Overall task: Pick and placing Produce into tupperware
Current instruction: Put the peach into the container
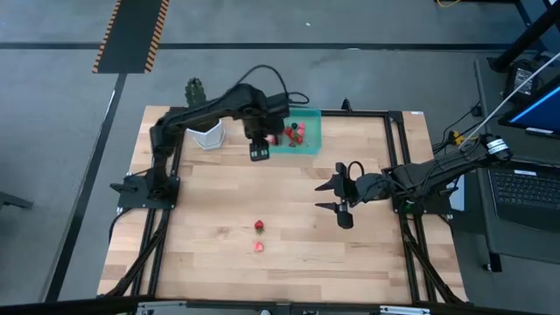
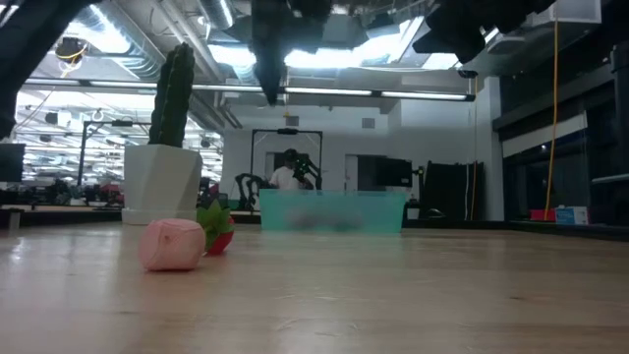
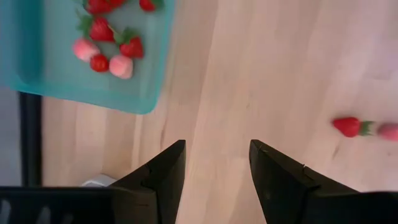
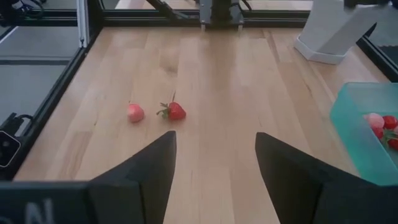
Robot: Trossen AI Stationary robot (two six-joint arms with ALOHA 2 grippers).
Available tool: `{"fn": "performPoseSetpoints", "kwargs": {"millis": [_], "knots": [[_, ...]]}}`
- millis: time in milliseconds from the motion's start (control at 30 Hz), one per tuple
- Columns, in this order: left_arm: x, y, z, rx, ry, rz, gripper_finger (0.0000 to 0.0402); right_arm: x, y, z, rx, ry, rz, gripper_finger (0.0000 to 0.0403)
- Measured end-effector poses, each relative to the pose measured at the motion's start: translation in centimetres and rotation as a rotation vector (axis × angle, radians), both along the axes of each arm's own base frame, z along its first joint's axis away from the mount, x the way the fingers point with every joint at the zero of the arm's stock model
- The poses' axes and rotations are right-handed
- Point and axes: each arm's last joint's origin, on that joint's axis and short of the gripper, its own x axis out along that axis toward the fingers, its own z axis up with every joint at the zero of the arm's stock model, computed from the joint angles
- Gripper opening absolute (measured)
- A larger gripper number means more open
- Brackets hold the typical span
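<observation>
With both the left gripper [image 1: 259, 154], hovering just beside the teal tupperware [image 1: 313, 131], and the right gripper [image 1: 341, 198] gaping empty, the red strawberry [image 1: 259, 226] and pink berry [image 1: 258, 247] are lying well apart from the tupperware, with a small gap between them.

— What is seen nearest on the table [image 2: 393, 295]?
— A pink berry [image 2: 172, 244], with a red strawberry [image 2: 218, 236] just behind it to the right.
— And farther back?
— The teal tupperware [image 2: 332, 210] is placed centrally; a cactus [image 2: 172, 93] in a white pot [image 2: 162, 183] is set at left.
</observation>
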Motion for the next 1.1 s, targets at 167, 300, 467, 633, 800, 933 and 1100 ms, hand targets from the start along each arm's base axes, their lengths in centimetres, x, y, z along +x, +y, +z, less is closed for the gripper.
{"fn": "performPoseSetpoints", "kwargs": {"millis": [167,300,467,633,800,933,1100], "knots": [[-2.3,-2.2,3.8,0.021,-0.111,-0.038,0.017,0.0,0.0,0.1,0.003,-0.008,0.0,0.0222],[-4.4,-4.1,6.4,-0.043,-0.217,-0.068,0.017,0.2,0.1,0.3,0.034,-0.038,-0.011,0.0222],[-7.2,-6.5,9.3,-0.053,-0.321,-0.119,0.0169,0.3,0.1,0.6,0.043,-0.068,-0.01,0.0222],[-9.7,-8.7,11.3,-0.053,-0.396,-0.149,0.0169,0.3,0.1,0.6,0.044,-0.07,-0.01,0.0222],[-12.0,-10.9,12.0,-0.069,-0.432,-0.21,0.0169,0.3,0.1,0.6,0.065,-0.071,-0.019,0.0222],[-13.2,-12.4,10.7,-0.1,-0.424,-0.228,0.0169,0.3,0.1,0.6,0.067,-0.071,-0.02,0.0222],[-14.1,-13.9,7.0,-0.12,-0.463,-0.278,0.0169,0.3,0.1,0.6,0.066,-0.071,-0.02,0.0222]]}}
